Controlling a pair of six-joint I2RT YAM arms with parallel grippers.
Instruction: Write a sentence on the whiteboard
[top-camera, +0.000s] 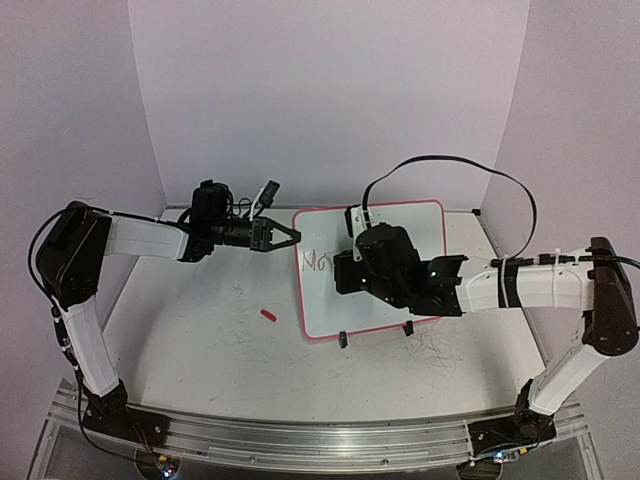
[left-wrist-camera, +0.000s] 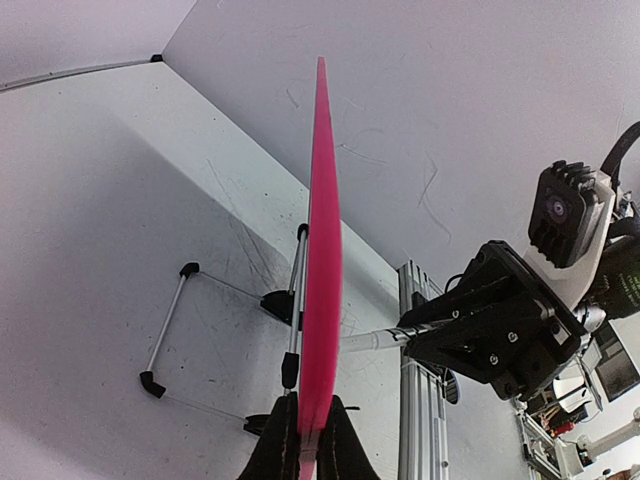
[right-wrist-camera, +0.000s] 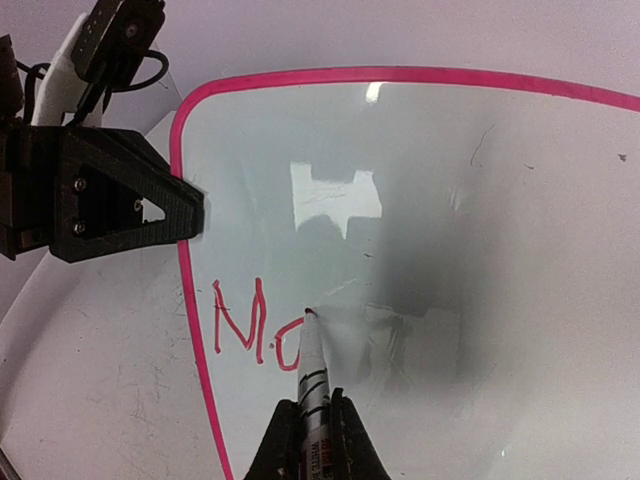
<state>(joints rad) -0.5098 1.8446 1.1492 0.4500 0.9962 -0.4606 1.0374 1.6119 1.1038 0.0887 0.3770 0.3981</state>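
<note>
While the whiteboard stands propped between the arms, the left gripper meets its left edge. Left wrist: fingers pinch the pink rim. Right wrist: the right gripper clamps a red marker, tip on the board ending the sentence, barely begun; blank surface lies rightward.

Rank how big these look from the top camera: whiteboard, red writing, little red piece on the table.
Largest: whiteboard.
Then: red writing, far smaller.
Smallest: little red piece, shorter than the writing.
</note>
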